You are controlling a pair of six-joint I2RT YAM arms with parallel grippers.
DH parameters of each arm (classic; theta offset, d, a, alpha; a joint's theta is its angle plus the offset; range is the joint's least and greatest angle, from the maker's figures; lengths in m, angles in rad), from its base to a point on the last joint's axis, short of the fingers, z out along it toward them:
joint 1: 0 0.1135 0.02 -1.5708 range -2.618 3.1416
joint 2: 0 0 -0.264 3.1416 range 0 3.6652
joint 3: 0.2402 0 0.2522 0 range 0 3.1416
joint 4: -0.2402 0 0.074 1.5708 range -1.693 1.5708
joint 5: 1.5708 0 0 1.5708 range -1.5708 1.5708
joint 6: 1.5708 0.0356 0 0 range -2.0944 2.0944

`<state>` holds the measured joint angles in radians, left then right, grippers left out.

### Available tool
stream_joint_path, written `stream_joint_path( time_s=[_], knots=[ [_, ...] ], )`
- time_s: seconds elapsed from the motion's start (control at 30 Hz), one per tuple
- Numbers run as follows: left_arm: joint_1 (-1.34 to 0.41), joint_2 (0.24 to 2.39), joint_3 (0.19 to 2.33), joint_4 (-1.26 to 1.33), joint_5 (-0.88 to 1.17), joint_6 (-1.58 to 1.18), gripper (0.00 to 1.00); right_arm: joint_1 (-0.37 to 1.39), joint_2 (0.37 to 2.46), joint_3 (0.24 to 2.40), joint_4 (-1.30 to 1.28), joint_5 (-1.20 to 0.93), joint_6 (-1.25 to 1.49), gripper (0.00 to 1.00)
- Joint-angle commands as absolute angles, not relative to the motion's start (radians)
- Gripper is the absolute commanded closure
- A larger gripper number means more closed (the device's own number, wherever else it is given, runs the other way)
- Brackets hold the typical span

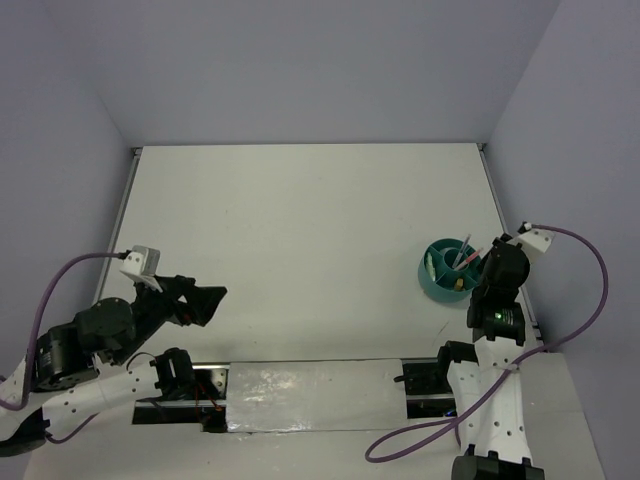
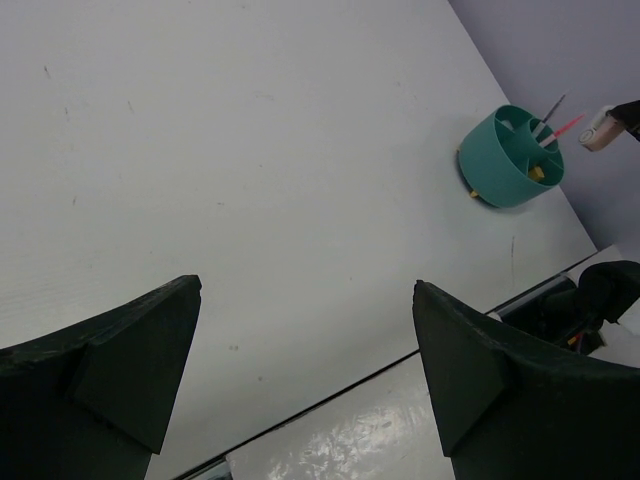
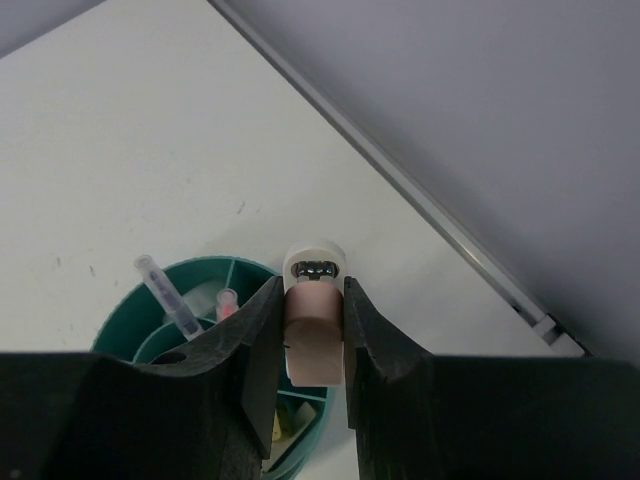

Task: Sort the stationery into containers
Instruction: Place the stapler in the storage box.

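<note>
— Mini stapler point(image 3: 314, 330), where is it?
— Clamped in the right claw point(image 3: 311, 300), just above the teal cup point(image 1: 436, 288) rim, by the desk point(image 1: 300, 220) right edge. Two pens point(image 3: 165, 296) stand inside.
— And the left claw point(image 2: 307, 290)?
— Spread wide, holding nothing, near the near-left corner.

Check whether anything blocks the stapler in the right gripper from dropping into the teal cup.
Nothing visible does. The right gripper holds the mini stapler above the teal cup, at its edge; the grey pen and pink pen stand in compartments off to its side.
</note>
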<state>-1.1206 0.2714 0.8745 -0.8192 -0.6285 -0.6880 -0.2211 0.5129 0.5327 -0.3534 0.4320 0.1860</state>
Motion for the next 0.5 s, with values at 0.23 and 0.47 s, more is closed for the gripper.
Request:
stream_joint_path(
  time_s=[0.23,0.47],
  knots=[
    [-1.157,0.187,0.879,-0.764,-0.604,-0.669,0.01,-0.222,0.566,0.512,-0.173,0.362,0.147,0.99],
    [-1.164,0.187,0.879,-0.758,-0.591,-0.663,0.01,-0.222,0.551,0.491,-0.156,0.354,0.156,0.94]
  ],
)
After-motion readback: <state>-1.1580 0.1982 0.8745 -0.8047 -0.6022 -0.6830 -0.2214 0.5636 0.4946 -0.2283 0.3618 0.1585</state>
